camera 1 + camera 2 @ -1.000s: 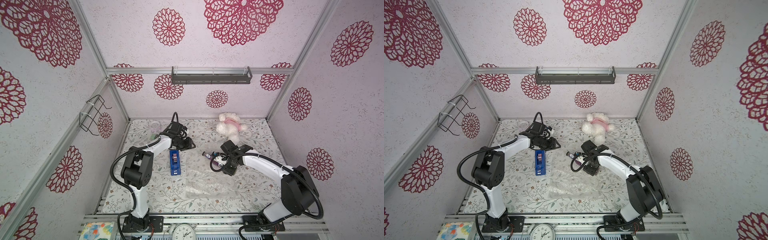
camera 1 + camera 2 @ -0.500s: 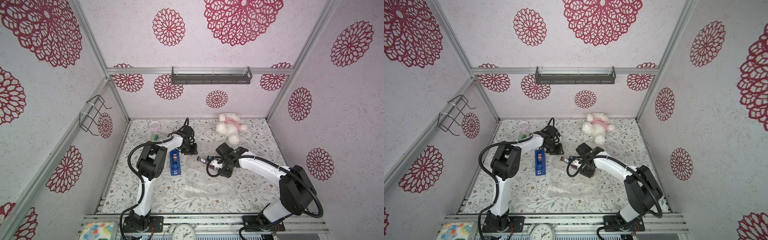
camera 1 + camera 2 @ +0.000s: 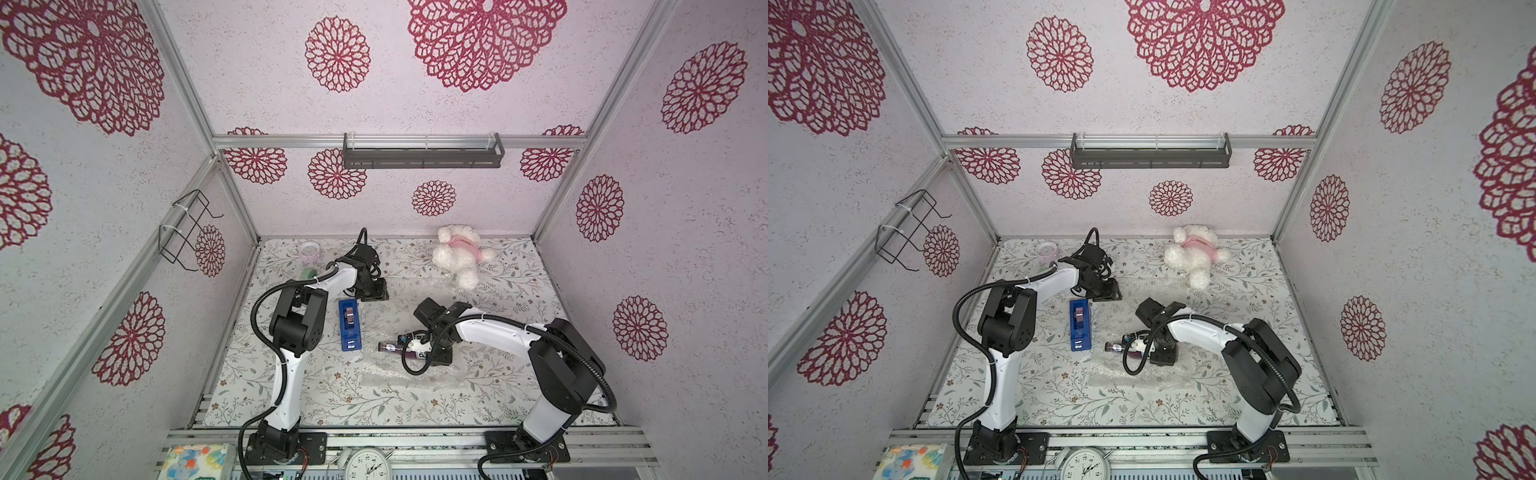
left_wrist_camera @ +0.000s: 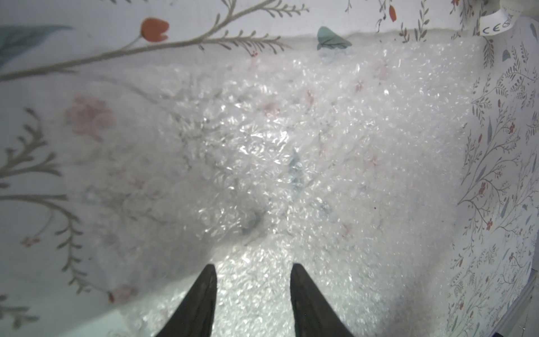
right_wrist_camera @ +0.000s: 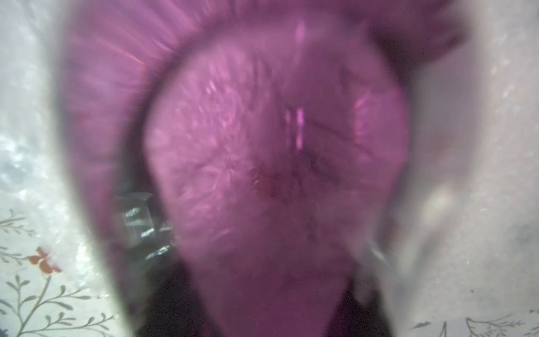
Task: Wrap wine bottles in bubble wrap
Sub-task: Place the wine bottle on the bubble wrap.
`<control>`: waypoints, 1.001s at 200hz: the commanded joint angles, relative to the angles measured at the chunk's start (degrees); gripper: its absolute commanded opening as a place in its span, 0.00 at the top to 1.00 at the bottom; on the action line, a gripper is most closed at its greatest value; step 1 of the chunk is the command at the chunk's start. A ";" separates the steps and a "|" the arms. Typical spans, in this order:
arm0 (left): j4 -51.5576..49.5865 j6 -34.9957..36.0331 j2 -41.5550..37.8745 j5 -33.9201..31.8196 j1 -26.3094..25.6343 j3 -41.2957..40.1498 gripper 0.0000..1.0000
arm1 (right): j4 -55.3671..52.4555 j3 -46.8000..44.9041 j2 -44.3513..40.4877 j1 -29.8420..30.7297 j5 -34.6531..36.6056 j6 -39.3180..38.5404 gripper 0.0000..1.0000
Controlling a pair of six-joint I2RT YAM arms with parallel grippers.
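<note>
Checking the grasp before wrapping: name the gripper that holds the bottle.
The right gripper, shut on the purple wine bottle over the bubble wrap. The left gripper stands open above the wrap's far end, holding nothing.

My left arm [image 3: 286, 386] and right arm [image 3: 494, 332] are white tubes with big black joints [image 3: 297, 328] and bendy black cables [image 3: 259, 299], bolted on black plates [image 3: 316, 444] with little screws each side of the clock [image 3: 368, 465].

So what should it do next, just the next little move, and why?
Probably the right pincer should lower the bottle onto the bubble wrap and let go. It grips the bottle on its side over the sheet, and the left pincer hovers open at the wrap's far edge.
</note>
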 commanded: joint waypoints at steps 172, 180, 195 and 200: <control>-8.45 15.19 -23.47 -9.34 3.16 -5.71 0.48 | 7.97 -4.82 -6.44 1.59 0.13 -0.21 0.33; -8.76 17.50 -26.04 -10.59 3.15 -7.51 0.48 | 8.79 -5.04 -7.67 1.34 -0.62 0.78 0.33; -8.42 21.15 -31.61 -11.80 3.00 -11.71 0.48 | 10.99 -5.70 -10.78 0.52 -2.35 3.14 0.33; -8.03 22.35 -33.18 -11.64 2.91 -13.40 0.47 | 11.83 -6.06 -11.90 0.20 -2.90 3.85 0.33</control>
